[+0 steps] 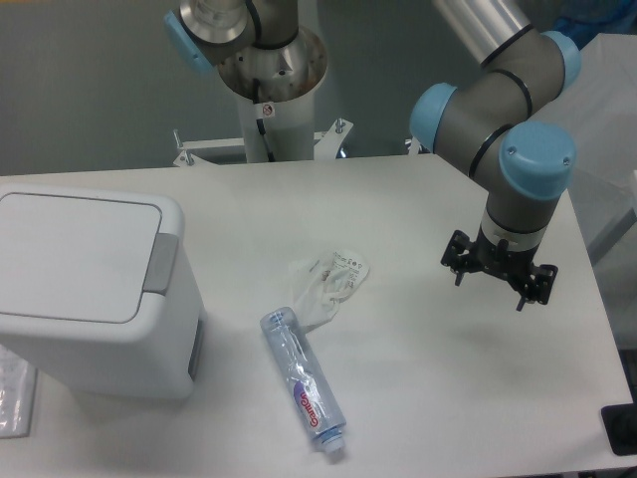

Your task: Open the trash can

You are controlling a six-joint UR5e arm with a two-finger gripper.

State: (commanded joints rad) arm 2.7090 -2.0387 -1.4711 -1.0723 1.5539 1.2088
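The trash can (90, 289) is seen lid-closed at the table's (448, 398) left edge, well apart from the gripper (499, 283), whose fingers are spread; the bottle's (304, 383) label cannot be read.

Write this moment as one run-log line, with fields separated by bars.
boxy white plastic trash can: lid shut | gripper: empty, above table at right, far from can | clear plastic bottle: lying flat
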